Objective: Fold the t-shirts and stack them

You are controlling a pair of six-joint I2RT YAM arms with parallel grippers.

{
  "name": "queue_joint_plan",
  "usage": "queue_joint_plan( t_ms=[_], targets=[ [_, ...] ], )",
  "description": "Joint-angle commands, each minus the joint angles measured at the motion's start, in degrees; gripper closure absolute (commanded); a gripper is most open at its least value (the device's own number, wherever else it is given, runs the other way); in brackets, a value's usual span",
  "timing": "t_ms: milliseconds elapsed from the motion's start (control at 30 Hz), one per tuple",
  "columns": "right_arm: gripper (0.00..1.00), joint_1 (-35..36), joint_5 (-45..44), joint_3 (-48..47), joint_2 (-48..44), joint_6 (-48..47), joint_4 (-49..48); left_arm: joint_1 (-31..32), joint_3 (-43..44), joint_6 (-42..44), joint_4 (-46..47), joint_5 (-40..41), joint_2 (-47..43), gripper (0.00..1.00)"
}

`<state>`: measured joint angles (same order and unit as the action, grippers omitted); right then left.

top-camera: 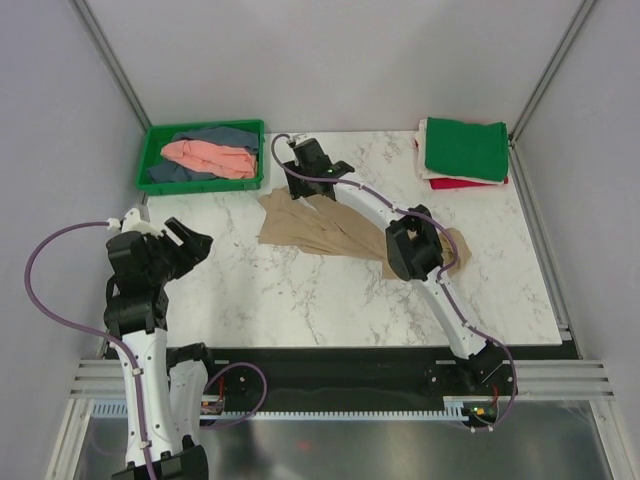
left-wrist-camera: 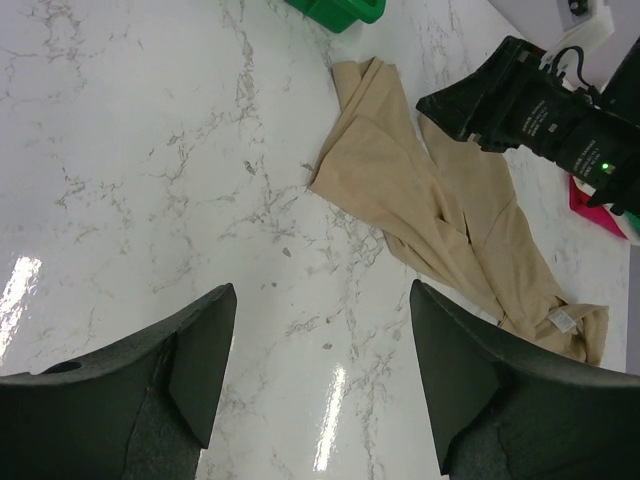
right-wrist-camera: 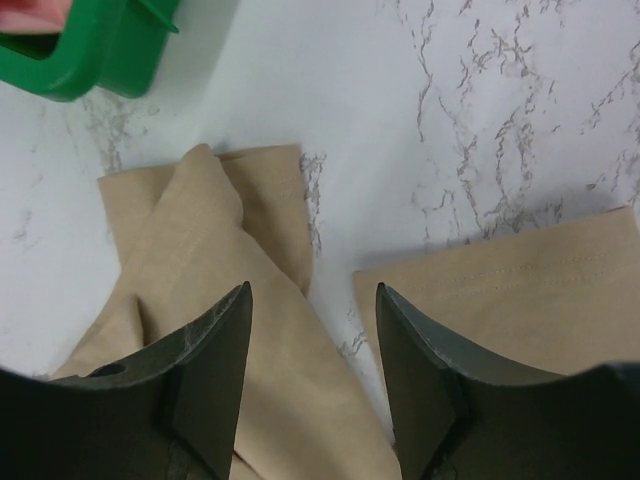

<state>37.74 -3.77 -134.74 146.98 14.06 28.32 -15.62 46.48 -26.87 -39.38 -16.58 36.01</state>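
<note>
Though unclear from above, the right gripper (right-wrist-camera: 312, 300) stands parted over the tan t-shirt (right-wrist-camera: 190, 240); the left gripper (left-wrist-camera: 322, 292) is wide and empty above the marble table (left-wrist-camera: 140, 150).

A tray (top-camera: 205, 127) holding loose shirts (top-camera: 210, 157) lies back-left on the table (top-camera: 260, 300), a spread shirt (top-camera: 310, 228) centre, stacked shirts (top-camera: 465, 150) back-right.

The left end effector (left-wrist-camera: 320, 300) has its fingers wide apart above the surface (left-wrist-camera: 150, 150). A tan t-shirt (left-wrist-camera: 400, 180) lies ahead, to its right.

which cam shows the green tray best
Top external: the whole tray shows, with shirts inside. Left wrist catches only a corner at its top edge; right wrist only a corner at top left.
</note>
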Motion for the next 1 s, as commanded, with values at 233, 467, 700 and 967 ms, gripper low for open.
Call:
queue_joint_plan(
  t_ms=[233,467,700,967],
  targets=[
    [0.42,0.14,-7.57,-2.90,4.46,-3.25,1.74,0.15,-0.34,1.47,2.29,-0.91,-0.50,0.23],
    [0.48,-0.29,-7.92,-2.99,7.36,-2.99,1.04,0.15,-0.42,1.47,2.29,-1.00,-0.41,0.23],
    [0.90,-1.35,-6.34,-1.23,7.10,-3.16,0.34,0.06,-0.34,1.56,2.29,-1.00,-0.15,0.23],
    [1.00,-1.53,-8.54,2.71,-6.13,-9.14,0.42,0.15,-0.51,1.56,2.29,-0.30,-0.06,0.23]
  ],
)
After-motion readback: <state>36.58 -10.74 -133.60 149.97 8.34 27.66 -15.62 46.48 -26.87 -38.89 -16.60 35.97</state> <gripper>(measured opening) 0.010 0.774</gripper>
